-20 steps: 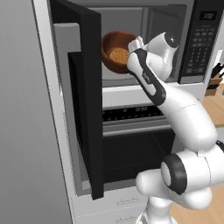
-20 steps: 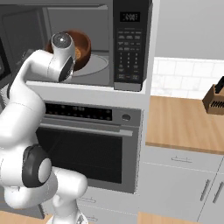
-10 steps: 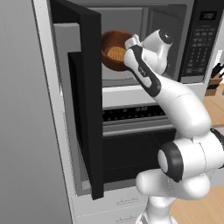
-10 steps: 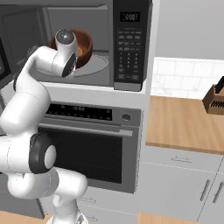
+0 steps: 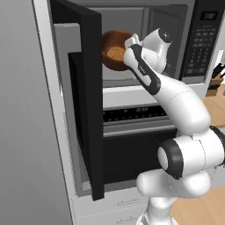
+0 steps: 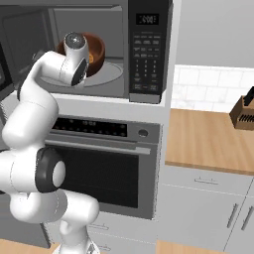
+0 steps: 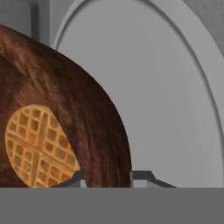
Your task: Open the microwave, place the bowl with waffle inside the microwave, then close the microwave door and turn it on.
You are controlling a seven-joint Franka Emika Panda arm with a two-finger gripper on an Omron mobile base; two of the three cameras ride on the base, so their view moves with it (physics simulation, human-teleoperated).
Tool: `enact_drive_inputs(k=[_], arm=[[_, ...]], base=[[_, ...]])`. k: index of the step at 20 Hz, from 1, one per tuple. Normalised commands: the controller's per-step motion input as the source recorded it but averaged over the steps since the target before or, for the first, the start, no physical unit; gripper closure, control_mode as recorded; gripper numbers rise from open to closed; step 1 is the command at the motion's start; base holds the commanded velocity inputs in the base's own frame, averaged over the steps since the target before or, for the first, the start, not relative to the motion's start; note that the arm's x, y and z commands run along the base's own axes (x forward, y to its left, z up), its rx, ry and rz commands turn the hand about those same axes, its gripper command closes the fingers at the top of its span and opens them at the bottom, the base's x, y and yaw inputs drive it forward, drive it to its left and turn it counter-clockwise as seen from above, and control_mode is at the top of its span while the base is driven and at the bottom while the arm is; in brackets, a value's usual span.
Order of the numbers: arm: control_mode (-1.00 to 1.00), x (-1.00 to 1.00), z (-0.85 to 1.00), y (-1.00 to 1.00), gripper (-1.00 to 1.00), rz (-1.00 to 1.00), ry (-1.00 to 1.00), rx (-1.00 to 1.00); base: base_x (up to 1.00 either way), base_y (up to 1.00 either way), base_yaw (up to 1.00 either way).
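While the microwave door stands open, the gripper pinches the rim of the bowl with waffle. Bowl held inside the microwave cavity, above the round turntable.

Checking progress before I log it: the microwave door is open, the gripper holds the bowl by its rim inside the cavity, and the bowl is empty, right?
Not quite. The bowl isn't empty: the hand view shows a waffle in it. The microwave door is open and the gripper pinches the rim.
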Motion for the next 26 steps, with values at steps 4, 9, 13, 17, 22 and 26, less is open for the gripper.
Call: enact_drive_inputs(k=[4, 9, 13, 17, 22, 26], arm=[[-1.0, 0.0, 0.0, 0.0, -1.0, 0.0, 0.0, 0.0], [-1.0, 0.0, 0.0, 0.0, -1.0, 0.0, 0.0, 0.0], [-1.0, -0.04, 0.0, 0.0, -1.0, 0.0, -0.01, 0.0], [-1.0, -0.62, 0.1, -0.12, -1.0, 0.0, -0.2, 0.01], [-1.0, -0.83, 0.09, -0.11, -1.0, 0.0, -0.21, 0.0], [-1.0, -0.96, 0.0, 0.0, -1.0, 0.0, -0.11, 0.0]], base=[[0.0, 0.0, 0.0], [0.0, 0.0, 0.0], [0.0, 0.0, 0.0], [0.0, 0.0, 0.0], [0.0, 0.0, 0.0], [0.0, 0.0, 0.0]])
